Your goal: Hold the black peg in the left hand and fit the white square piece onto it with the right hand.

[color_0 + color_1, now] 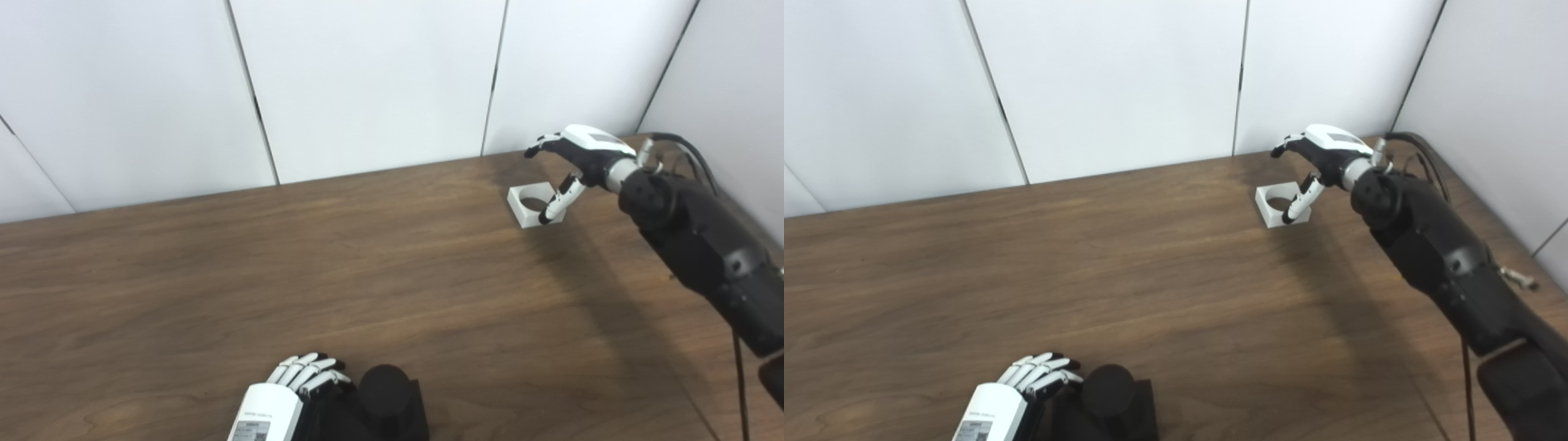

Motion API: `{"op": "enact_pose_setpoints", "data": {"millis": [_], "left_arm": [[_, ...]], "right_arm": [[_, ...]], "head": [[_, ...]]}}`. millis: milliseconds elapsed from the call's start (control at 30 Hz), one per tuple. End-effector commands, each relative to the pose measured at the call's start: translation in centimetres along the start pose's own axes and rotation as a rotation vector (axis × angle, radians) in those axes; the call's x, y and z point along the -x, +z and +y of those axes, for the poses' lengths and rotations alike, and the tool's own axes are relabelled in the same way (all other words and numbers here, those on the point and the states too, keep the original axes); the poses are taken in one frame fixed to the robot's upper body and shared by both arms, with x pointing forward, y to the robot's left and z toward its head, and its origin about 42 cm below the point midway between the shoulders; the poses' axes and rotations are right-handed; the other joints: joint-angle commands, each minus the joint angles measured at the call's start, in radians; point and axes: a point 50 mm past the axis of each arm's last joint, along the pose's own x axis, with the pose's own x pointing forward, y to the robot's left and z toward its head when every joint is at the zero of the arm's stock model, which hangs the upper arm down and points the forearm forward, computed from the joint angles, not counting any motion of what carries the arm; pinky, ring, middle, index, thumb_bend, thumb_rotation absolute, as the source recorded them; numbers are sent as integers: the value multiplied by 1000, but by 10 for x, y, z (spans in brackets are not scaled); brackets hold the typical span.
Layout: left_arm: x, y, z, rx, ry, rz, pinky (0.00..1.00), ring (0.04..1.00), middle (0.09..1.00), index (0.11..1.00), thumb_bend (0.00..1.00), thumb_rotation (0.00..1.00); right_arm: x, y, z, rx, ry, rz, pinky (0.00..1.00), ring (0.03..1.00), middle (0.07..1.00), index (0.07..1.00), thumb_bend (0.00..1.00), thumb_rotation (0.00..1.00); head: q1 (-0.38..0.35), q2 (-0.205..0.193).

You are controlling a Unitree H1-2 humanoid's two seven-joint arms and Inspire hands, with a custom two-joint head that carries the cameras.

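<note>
Left robot hand (300,383) curled round the black round-topped peg (386,392), right robot hand (576,160) spread open over the white square holed piece (525,205) on the brown wooden tabletop (306,275).

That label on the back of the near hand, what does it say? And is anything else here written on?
Label on the left hand: printed lines and a small square code, too blurred to read.
Right hand: a grey panel on its back, no legible text.
Black peg, white square piece and table: no writing visible.
</note>
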Motion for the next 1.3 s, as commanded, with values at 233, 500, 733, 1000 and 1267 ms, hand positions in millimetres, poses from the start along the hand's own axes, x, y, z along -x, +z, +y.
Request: {"op": "enact_pose_setpoints", "data": {"millis": [233, 500, 733, 1000, 1267], "left_arm": [[12, -1, -13, -17, -82, 33, 812, 807, 752, 486, 519, 51], [9, 2, -10, -6, -65, 31, 803, 797, 745, 485, 519, 49], [7, 4, -8, -9, -68, 38, 803, 797, 742, 485, 519, 49], [5, 5, -8, -8, -65, 37, 797, 793, 740, 485, 519, 49], [4, 7, -7, -7, -56, 32, 796, 793, 739, 485, 519, 49]], "right_arm": [[-16, 2, -45, 147, -15, 18, 925, 1000, 949, 827, 962, 154], [-24, 7, -41, 200, 39, 28, 969, 1000, 943, 807, 953, 138], [-28, 9, -29, 231, 57, 16, 924, 999, 930, 782, 943, 153], [-29, 11, -19, 247, 38, -31, 873, 962, 883, 700, 877, 165], [-29, 8, -11, 221, -25, -72, 813, 882, 789, 490, 534, 130]], "head": [[12, 10], [19, 15], [22, 16], [26, 17], [31, 21]]}}
